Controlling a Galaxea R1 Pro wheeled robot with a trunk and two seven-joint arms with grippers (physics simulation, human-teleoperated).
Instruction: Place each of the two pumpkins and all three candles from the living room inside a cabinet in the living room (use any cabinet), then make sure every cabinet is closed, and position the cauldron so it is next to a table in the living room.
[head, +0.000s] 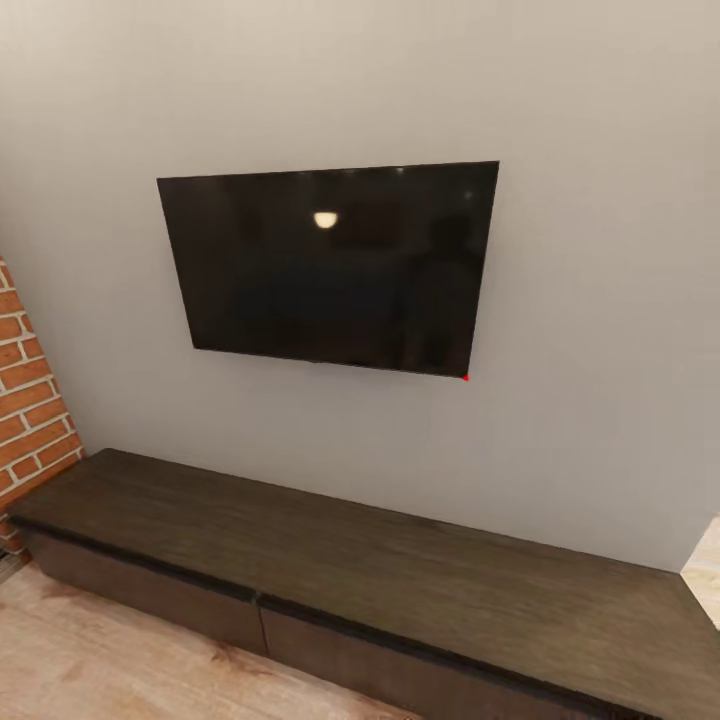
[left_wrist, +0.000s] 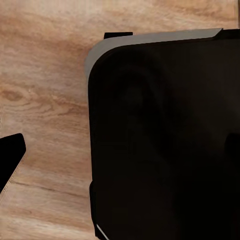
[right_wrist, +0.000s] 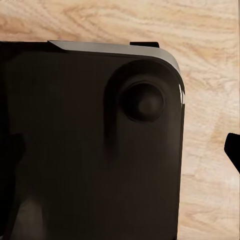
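The cabinet (head: 350, 560) is a long low dark-brown wood-grain unit against the grey wall, under the television. Its flat top is bare. Two wide handle-less drawer fronts (head: 150, 592) show along its near side, both flush and shut. The pumpkins are out of view. In the left wrist view a dark fingertip (left_wrist: 11, 154) of my left gripper pokes in over the wooden floor. A dark fingertip (right_wrist: 233, 150) of my right gripper likewise shows at the edge of the right wrist view. Neither frame shows how the jaws stand.
A black television (head: 335, 268) hangs on the grey wall above the cabinet. A red brick wall (head: 28, 390) meets the cabinet's left end. Light wooden floor (head: 90, 660) lies in front. My own dark base (left_wrist: 165, 140) with a grey rim sits below both arms (right_wrist: 90, 150).
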